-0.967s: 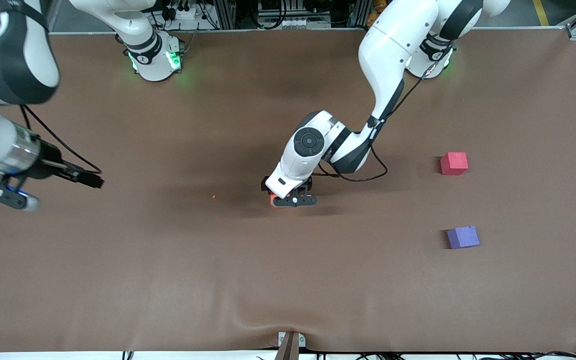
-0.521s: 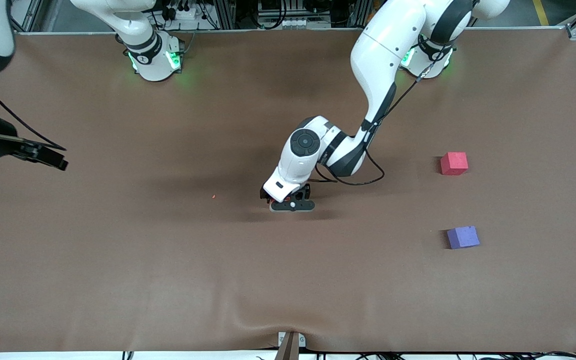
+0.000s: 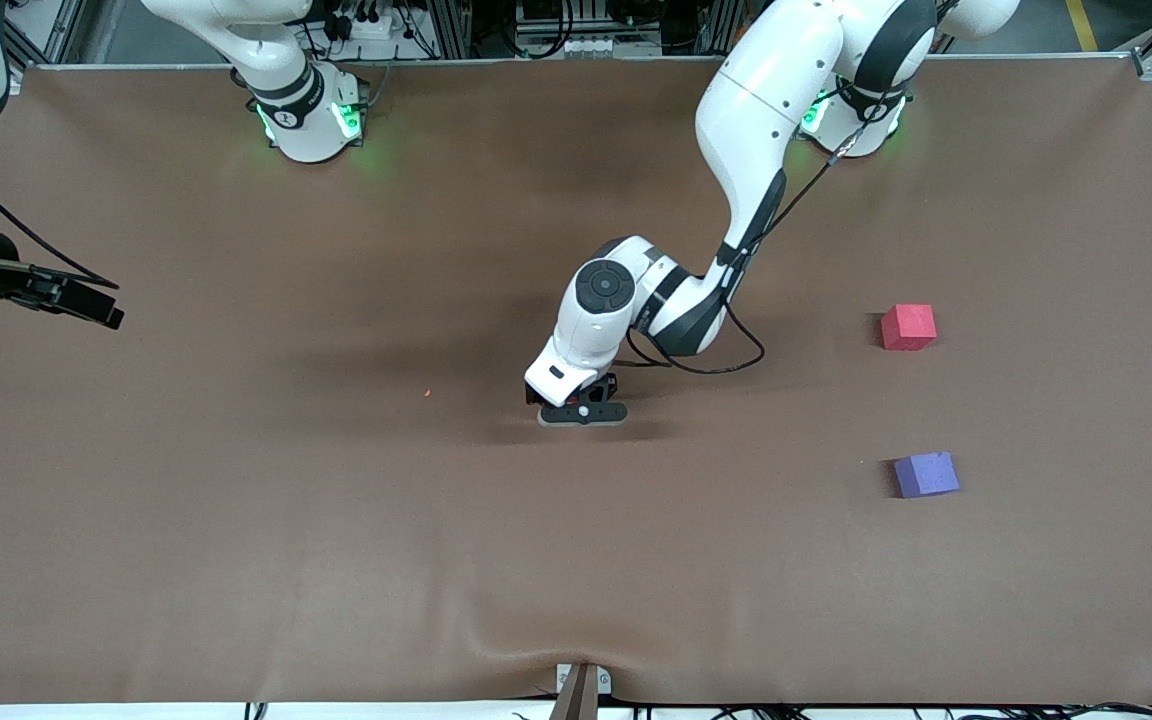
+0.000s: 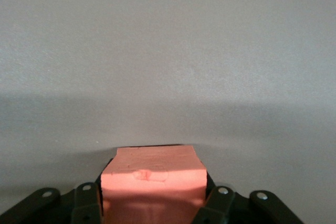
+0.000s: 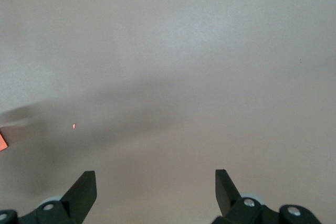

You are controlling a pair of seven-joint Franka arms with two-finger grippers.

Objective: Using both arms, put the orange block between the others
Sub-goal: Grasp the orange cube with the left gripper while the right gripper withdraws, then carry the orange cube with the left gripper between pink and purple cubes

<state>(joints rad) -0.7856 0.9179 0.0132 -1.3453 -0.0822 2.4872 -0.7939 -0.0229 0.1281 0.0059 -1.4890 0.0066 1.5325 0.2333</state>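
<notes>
Left wrist view: the orange block (image 4: 153, 174) is seen clamped between the closed-in fingers (image 4: 86, 203) of the left gripper (image 3: 581, 408), down at the table (image 3: 336, 560) near its middle; the pink-red cube (image 3: 908, 327) and the purple cube (image 3: 926, 474) are placed well apart from it, at roughly three and four o'clock in the front view; the right gripper (image 5: 155, 190) is held spread wide, empty, over bare table at the right arm's end.

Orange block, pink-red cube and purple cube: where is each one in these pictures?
orange block (image 4: 153, 169): left wrist view, its top face, between the fingers.
pink-red cube (image 3: 908, 326): front view, its top face.
purple cube (image 3: 926, 473): front view, its top face.
</notes>
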